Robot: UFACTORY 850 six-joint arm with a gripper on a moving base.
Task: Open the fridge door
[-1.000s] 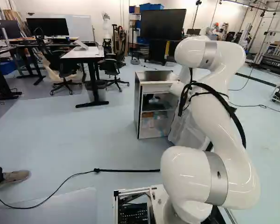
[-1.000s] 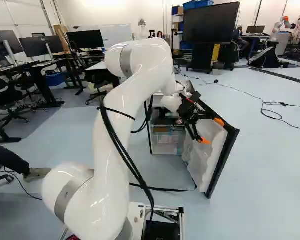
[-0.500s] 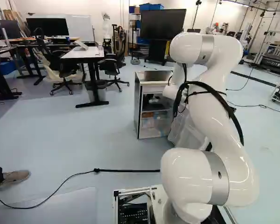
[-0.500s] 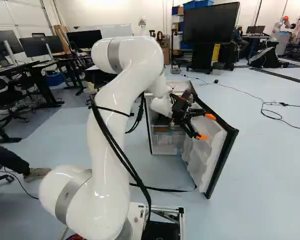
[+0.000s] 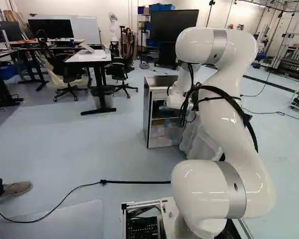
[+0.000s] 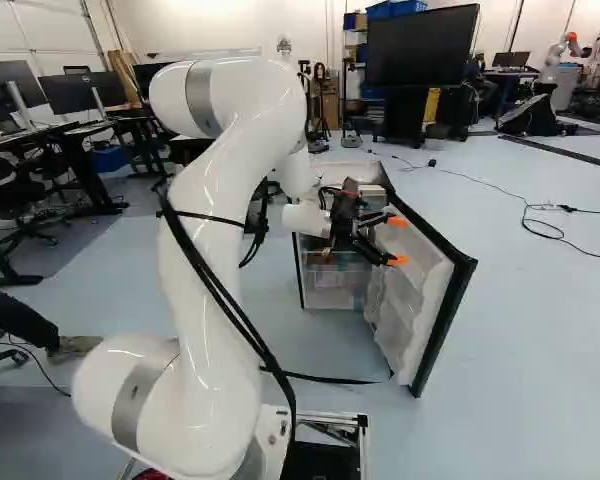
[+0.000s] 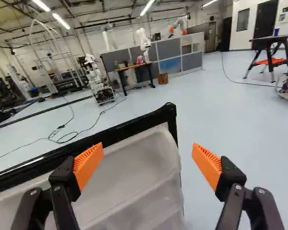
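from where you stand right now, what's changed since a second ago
The arm has swung, carrying the claw left and slightly up in the right base view, across the inner side of the fridge door. I see nothing newly gripped. The door stayed ajar at the same angle, and the fridge cabinet stayed put.

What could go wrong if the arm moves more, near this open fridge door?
The open gripper is close to the inner side of the door, so a finger may catch the door and swing it. The black cable looping off the arm could perhaps snag.
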